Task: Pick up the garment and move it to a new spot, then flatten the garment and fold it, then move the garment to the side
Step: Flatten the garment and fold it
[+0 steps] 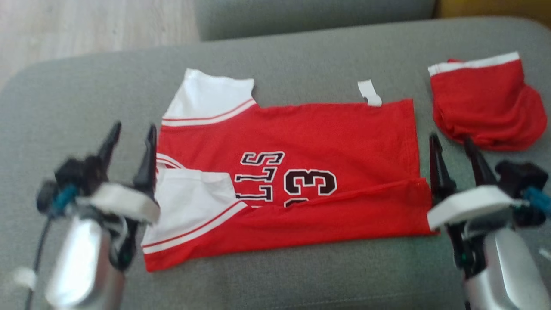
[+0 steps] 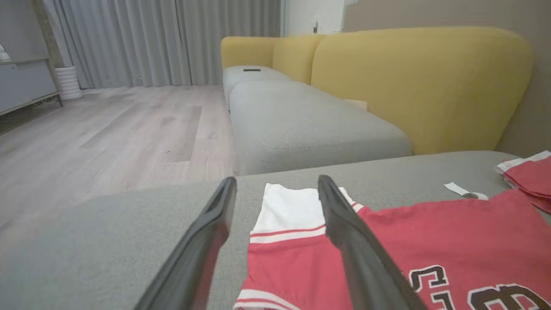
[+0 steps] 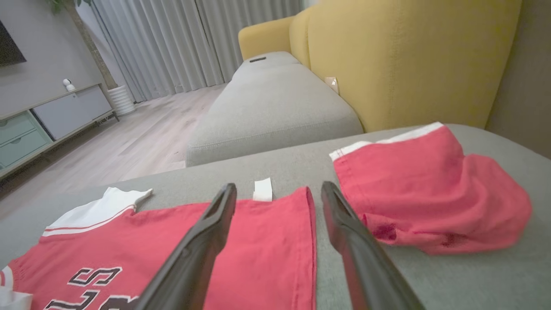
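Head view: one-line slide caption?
Open left gripper and right gripper flank a part-folded red jersey on a grey cushion, another red garment nearby.

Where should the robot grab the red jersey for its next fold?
Grip the jersey probably along its far edge: left gripper at the sleeve end, right gripper at the hem end, each from its outer side. That edge lies straight and still unfolded, and the open jaws flank it.

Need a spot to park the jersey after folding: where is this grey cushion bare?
Bare: the far strip behind the jersey, the left end beyond the left gripper, and the near edge. Crowded: the right end, with the red shorts and right gripper.
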### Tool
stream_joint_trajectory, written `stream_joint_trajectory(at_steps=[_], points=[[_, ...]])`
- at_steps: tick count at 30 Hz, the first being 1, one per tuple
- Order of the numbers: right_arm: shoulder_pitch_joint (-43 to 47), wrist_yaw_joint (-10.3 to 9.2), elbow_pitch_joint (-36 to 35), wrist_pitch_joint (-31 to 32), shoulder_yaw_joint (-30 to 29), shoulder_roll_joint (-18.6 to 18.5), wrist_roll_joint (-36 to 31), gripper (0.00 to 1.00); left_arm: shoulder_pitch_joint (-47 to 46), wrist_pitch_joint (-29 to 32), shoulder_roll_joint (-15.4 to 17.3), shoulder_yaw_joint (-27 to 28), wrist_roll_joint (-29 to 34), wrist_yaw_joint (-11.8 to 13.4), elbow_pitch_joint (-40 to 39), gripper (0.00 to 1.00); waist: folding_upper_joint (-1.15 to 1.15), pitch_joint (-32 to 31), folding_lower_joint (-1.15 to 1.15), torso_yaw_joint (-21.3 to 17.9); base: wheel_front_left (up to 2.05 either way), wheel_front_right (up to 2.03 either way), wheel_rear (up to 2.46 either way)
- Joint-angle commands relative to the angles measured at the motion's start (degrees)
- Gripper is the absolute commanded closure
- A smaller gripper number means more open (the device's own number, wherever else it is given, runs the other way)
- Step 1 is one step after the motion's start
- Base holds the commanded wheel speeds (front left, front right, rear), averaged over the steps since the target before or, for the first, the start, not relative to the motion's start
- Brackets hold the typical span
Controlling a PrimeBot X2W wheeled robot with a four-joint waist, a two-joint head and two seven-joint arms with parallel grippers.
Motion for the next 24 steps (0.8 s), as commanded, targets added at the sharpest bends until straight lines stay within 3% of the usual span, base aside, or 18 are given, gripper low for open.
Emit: stream_joint_trajectory(at_steps=[1,7,17,24], points=[[-3.6,0.37,-2.3,-0.4,1.6,-0.3,-0.6,0.00,-5.3,0.2,2.4,1.3,0.2,-0.2,-1.2,0.00,0.00,2.6,-0.01,-1.3,0.00,0.00,0.00],[-11.2,0.37,-3.6,0.9,4.3,-0.3,-2.9,0.00,-19.9,10.6,10.2,-5.7,-5.2,-0.9,5.7,0.00,0.00,9.7,-0.01,-4.0,0.00,0.00,0.00],[-22.3,0.37,-4.5,2.2,7.1,-0.3,-5.4,0.00,-43.7,24.2,23.9,-25.5,-22.0,-0.9,13.3,0.00,0.00,20.9,-0.01,-7.0,0.00,0.00,0.00],[-25.3,0.37,-3.8,1.2,8.8,-0.3,-4.7,0.00,-52.0,28.8,28.5,-38.4,-29.9,-0.9,16.8,0.00,0.00,24.3,-0.01,-8.4,0.00,0.00,0.00]])
